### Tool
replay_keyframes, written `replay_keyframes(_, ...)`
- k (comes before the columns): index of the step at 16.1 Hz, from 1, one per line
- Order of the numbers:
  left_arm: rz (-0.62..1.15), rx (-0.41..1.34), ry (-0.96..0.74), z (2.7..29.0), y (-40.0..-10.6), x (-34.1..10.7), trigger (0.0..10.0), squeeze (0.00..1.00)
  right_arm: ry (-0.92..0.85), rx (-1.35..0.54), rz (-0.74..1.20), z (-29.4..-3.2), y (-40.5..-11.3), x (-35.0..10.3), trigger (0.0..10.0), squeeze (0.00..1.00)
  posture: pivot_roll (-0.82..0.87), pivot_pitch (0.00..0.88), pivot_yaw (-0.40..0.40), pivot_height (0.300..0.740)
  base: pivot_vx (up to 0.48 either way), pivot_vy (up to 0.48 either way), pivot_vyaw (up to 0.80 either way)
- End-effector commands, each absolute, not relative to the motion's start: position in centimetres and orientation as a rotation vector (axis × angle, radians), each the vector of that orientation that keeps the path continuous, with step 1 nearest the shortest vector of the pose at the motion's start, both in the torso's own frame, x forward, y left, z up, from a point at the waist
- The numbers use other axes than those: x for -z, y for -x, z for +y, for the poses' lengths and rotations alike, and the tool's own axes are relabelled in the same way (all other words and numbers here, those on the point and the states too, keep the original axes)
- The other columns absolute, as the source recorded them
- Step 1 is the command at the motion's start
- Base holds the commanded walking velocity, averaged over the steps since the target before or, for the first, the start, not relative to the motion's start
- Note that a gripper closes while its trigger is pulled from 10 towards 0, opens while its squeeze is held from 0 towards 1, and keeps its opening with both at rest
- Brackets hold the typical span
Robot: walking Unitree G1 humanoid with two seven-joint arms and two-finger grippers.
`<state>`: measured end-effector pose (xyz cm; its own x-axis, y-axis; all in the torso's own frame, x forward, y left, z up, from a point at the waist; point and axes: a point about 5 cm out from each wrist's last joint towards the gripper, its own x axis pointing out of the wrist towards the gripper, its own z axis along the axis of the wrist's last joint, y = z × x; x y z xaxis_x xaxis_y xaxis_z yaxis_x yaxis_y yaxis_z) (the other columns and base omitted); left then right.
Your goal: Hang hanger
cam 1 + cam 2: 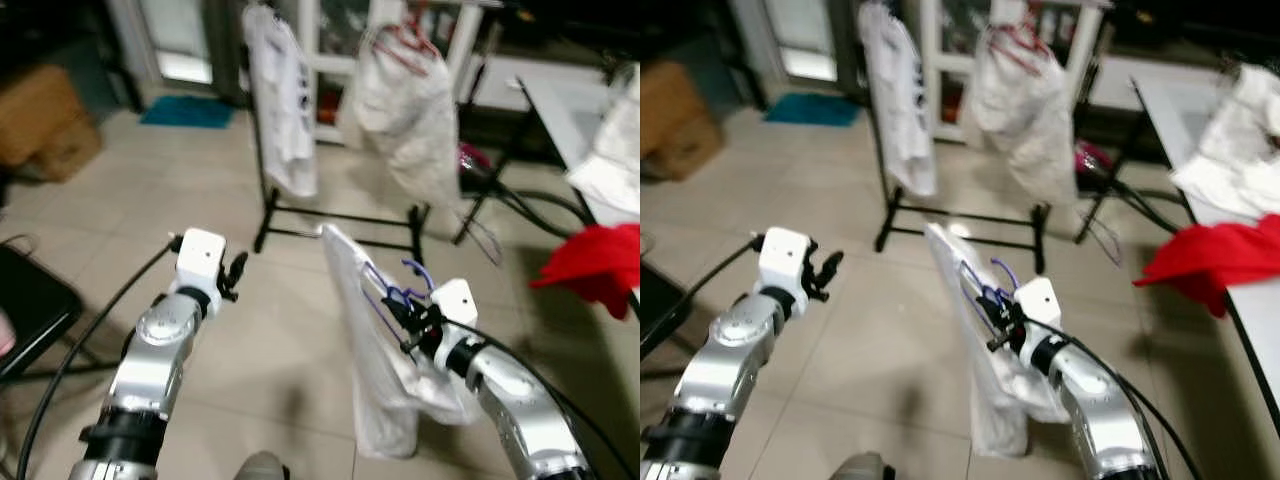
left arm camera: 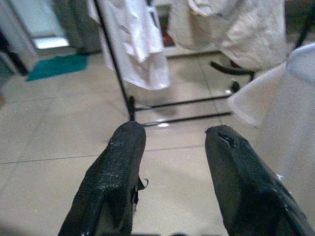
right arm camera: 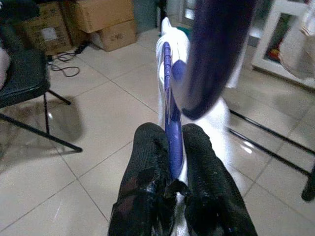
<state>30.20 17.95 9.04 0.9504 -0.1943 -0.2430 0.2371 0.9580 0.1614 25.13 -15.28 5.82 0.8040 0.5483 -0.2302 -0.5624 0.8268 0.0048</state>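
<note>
Hanger (image 3: 172,123) with its white shirt (image 1: 375,370) sits pinched in my right claw (image 1: 408,322), left claw (image 2: 172,162) open; it could twist loose nearing the rack (image 1: 340,215).

Head cameras: both eye views look forward and down from above the two arms onto a tiled floor (image 1: 280,330), facing a black clothes rack (image 1: 340,215) some way ahead. Both are slightly blurred. They share nearly the whole scene; the right eye view takes in more of the white table (image 1: 1200,120) on the robot's right.

Left wrist view: looks along the left gripper (image 2: 174,142), fingers (image 2: 120,167) close to the lens, low over the floor, facing the same rack (image 2: 123,78).

Right wrist view: looks along the right gripper (image 3: 172,135), very close on a blue hanger (image 3: 172,132), facing cardboard boxes (image 3: 101,19) and a black chair (image 3: 22,78).
</note>
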Motion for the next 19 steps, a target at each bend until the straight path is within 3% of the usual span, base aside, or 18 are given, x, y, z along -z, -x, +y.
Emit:
replay_keyframes(1, 0.223, 0.261, -0.185, 17.0, -30.3, -9.1, 10.0, 0.00, 0.079, -0.546, 0.196, -16.4, -25.5, -6.5, 10.0, 0.00, 0.11, 0.000, -0.011, 0.740, 0.000, 0.000, 0.00)
replay_keyframes(6, 0.200, 0.393, -0.177, 16.6, -31.0, -10.1, 10.0, 0.00, 0.092, -0.571, 0.142, -16.4, -26.6, -8.6, 10.0, 0.00, 0.10, 0.000, -0.015, 0.740, 0.000, 0.000, 0.00)
replay_keyframes(7, 0.192, 0.501, -0.143, 15.8, -31.2, -10.6, 10.0, 0.43, 0.078, -0.588, 0.126, -16.1, -26.9, -9.3, 10.0, 0.00, 0.10, 0.000, -0.015, 0.740, 0.000, 0.000, 0.00)
replay_keyframes(8, 0.176, 0.585, -0.090, 14.7, -31.5, -11.5, 10.0, 1.00, 0.057, -0.610, 0.104, -15.5, -27.4, -10.1, 10.0, 0.00, 0.10, 0.000, -0.023, 0.740, 0.000, 0.000, 0.00)
replay_keyframes(11, 0.140, 0.713, -0.119, 12.6, -32.6, -12.8, 10.0, 1.00, 0.072, -0.678, 0.091, -13.8, -28.3, -11.2, 10.0, 0.00, 0.10, 0.000, -0.029, 0.740, 0.000, 0.000, 0.00)
replay_keyframes(13, 0.124, 0.700, -0.156, 12.1, -33.3, -13.1, 10.0, 0.98, 0.071, -0.703, 0.089, -13.4, -28.6, -11.6, 10.0, 0.00, 0.09, 0.000, -0.025, 0.740, 0.000, 0.000, 0.00)
replay_keyframes(14, 0.112, 0.676, -0.174, 11.8, -33.9, -13.4, 10.0, 0.00, 0.052, -0.722, 0.088, -13.2, -28.8, -12.1, 10.0, 0.00, 0.09, 0.000, -0.021, 0.740, 0.000, 0.000, 0.00)
replay_keyframes(19, 0.100, 0.669, -0.192, 10.6, -34.8, -13.6, 10.0, 0.00, 0.027, -0.790, 0.090, -12.2, -29.5, -12.9, 10.0, 0.00, 0.08, 0.000, -0.014, 0.740, 0.000, 0.000, 0.00)
